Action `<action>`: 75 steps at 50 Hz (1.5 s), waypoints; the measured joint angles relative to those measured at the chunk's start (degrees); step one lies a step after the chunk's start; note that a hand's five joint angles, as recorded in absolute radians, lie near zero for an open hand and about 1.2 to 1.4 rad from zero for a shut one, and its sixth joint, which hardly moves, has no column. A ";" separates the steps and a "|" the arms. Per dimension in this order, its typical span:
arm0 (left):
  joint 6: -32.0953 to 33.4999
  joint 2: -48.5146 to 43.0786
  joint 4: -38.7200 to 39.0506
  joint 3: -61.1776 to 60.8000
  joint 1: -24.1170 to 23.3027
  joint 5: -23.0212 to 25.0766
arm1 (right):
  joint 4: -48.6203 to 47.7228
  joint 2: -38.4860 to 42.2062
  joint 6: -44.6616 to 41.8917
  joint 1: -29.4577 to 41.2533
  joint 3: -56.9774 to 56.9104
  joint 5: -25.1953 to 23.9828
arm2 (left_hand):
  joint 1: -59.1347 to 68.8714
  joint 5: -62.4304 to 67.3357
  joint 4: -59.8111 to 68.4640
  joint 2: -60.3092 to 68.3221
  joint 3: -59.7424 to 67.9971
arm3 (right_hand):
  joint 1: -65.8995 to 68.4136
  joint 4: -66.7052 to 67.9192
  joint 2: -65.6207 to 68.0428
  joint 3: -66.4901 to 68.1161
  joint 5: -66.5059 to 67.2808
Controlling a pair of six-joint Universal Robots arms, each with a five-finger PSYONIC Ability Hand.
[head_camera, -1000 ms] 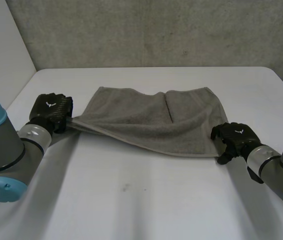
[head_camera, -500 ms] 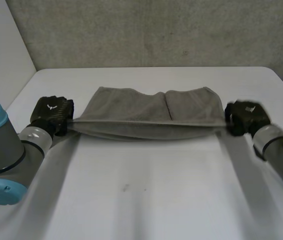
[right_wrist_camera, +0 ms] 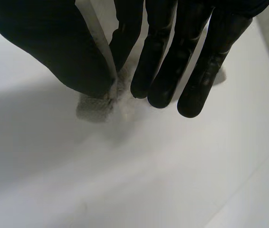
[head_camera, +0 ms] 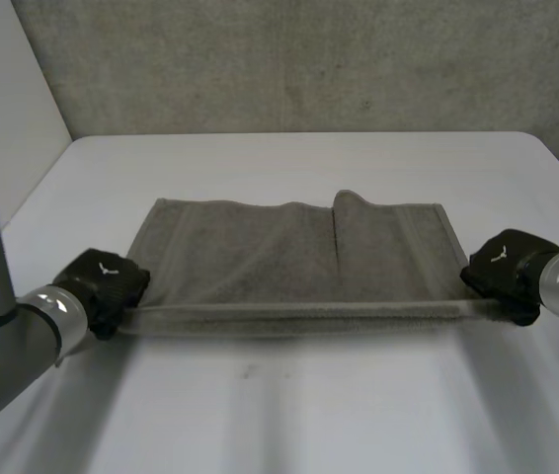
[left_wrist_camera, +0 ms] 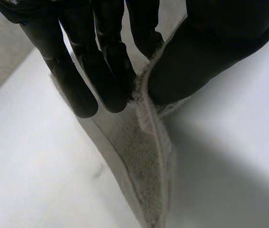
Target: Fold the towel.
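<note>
A grey towel (head_camera: 279,252) hangs stretched between my two hands above the white table (head_camera: 289,405), its near edge pulled taut and its far part lying on the table with a fold ridge right of the middle. My left hand (head_camera: 102,286) pinches the towel's near left corner; in the left wrist view the towel (left_wrist_camera: 148,156) is caught between the thumb and the fingers (left_wrist_camera: 110,76). My right hand (head_camera: 507,272) pinches the near right corner, and in the right wrist view the towel corner (right_wrist_camera: 99,107) sits between the thumb and the fingers (right_wrist_camera: 165,61).
A grey concrete wall (head_camera: 289,59) stands behind the table's far edge. A white panel (head_camera: 3,109) borders the table at the back left. Bare table lies in front of the towel.
The right hand closed on the towel's near right corner and lifted it. Both hands then moved apart and toward me, pulling the near edge taut and dragging the towel nearer.
</note>
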 measured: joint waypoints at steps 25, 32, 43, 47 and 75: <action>-2.60 -21.17 15.29 65.53 -0.80 -0.50 | -52.76 10.33 1.37 7.50 -36.16 8.37 | 0.42 0.00 0.02 0.00 0.02 | 2.33 0.10 0.48 0.19 1.83; -13.38 -18.38 21.92 58.24 -0.68 -0.18 | -50.84 6.59 7.42 7.29 -25.57 6.62 | 0.42 0.00 0.02 0.00 0.02 | 2.52 0.10 0.47 0.19 1.85; -13.84 -12.18 21.52 33.17 -1.09 0.20 | -36.62 6.08 25.33 7.21 -11.90 3.95 | 0.42 0.00 0.02 0.01 0.02 | -32.97 -44.45 -43.13 -43.91 -41.77; -13.64 -8.63 21.66 26.76 -1.20 0.21 | -32.48 6.66 35.02 7.05 -9.20 1.85 | 0.42 0.00 0.02 0.02 0.02 | -33.51 -45.70 -43.53 -44.77 -43.15; -13.61 28.16 20.88 13.31 -5.68 3.89 | -27.97 18.83 69.06 17.02 -19.65 -19.26 | 0.42 0.00 0.02 0.02 0.02 | -33.51 -45.84 -43.53 -44.77 -43.62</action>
